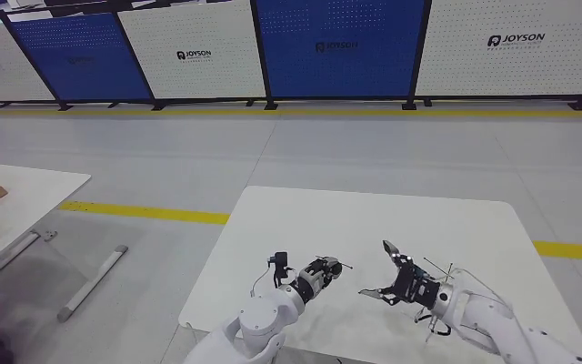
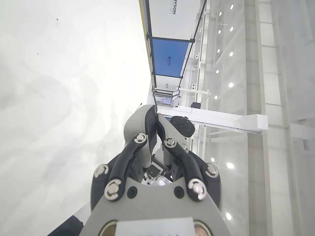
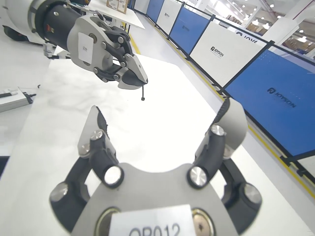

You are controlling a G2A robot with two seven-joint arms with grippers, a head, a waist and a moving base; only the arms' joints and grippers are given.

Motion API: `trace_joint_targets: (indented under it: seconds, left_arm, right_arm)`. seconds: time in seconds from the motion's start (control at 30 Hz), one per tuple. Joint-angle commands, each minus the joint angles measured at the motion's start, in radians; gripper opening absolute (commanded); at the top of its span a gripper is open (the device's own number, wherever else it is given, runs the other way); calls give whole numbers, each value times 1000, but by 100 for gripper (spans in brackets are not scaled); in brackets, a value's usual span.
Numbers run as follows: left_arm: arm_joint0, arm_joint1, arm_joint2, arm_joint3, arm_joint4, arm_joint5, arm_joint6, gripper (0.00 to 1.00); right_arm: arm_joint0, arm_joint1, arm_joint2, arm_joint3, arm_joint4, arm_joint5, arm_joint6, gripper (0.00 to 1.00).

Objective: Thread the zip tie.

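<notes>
Firmly closed, the left jaws pinch the zip tie (image 3: 142, 92); its short free end, tipped by a small block, sticks out sideways toward the right gripper. The right jaws gape wide and empty, facing it from near. Printed labels (image 3: 85, 47) mark both wrists, and logo panels (image 3: 228, 50) stand behind.

1. The zip tie (image 3: 142, 91) is mostly hidden inside the clamped left end effector (image 3: 145, 81); a short end sticks out.
2. From above, it is visible as a thin dark line.
3. The tabletop (image 1: 382, 218) has its near edge cut off in the top view.
</notes>
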Motion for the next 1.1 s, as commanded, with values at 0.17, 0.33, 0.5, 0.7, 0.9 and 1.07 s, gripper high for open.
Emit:
trace_joint_targets:
  seconds: [0.17, 0.33, 0.5, 0.7, 0.9, 1.07]
  left_arm:
    - [0, 0, 0, 0, 0, 0, 0, 0]
    - [0, 0, 0, 0, 0, 0, 0, 0]
    - [0, 0, 0, 0, 0, 0, 0, 0]
    - [0, 0, 0, 0, 0, 0, 0, 0]
    - [0, 0, 0, 0, 0, 0, 0, 0]
    - [0, 0, 0, 0, 0, 0, 0, 0]
  right_arm:
    - [73, 49, -103, -90, 276, 0, 92, 100]
    - [73, 51, -103, -96, 294, 0, 99, 100]
    - [73, 51, -103, -96, 294, 0, 99, 100]
    - [63, 49, -100, -107, 295, 0, 112, 100]
    - [82, 68, -103, -187, 514, 0, 238, 100]
    - [115, 115, -103, -286, 704, 0, 347, 100]
